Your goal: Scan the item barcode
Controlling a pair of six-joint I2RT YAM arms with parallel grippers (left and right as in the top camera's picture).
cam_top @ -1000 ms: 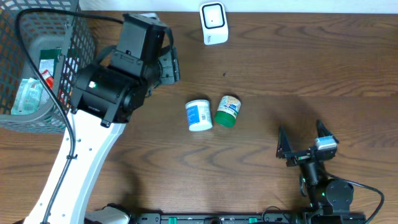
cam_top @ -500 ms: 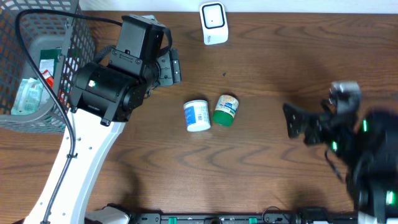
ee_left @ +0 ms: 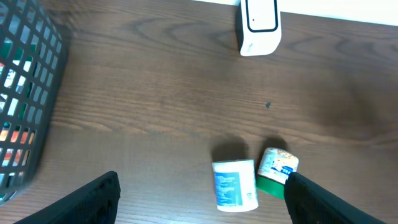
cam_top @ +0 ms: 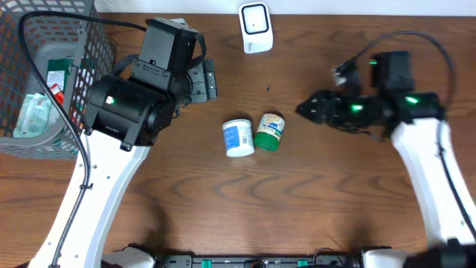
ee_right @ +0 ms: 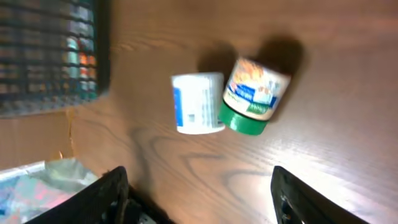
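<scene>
Your left hand (ee_left: 202, 183) hangs above the brown wooden table (cam_top: 335, 208) with its fingers (ee_left: 93, 199) spread wide and nothing between them. Your right hand (ee_right: 199, 186) is also spread and empty, reaching in from the right side toward the middle of the table.

Both items lie on their sides in the middle of the table, between your two hands. One is a white cylindrical tub with a blue printed label (cam_top: 238, 138). The other is a pale-labelled jar with a green lid (cam_top: 271, 132), just to the right of the tub; in the right wrist view its lid touches the tub.

The white box-shaped barcode scanner (cam_top: 255, 27) stands at the far edge, well apart from the items. A dark wire basket (cam_top: 89, 45) holding packets sits at the far left.
</scene>
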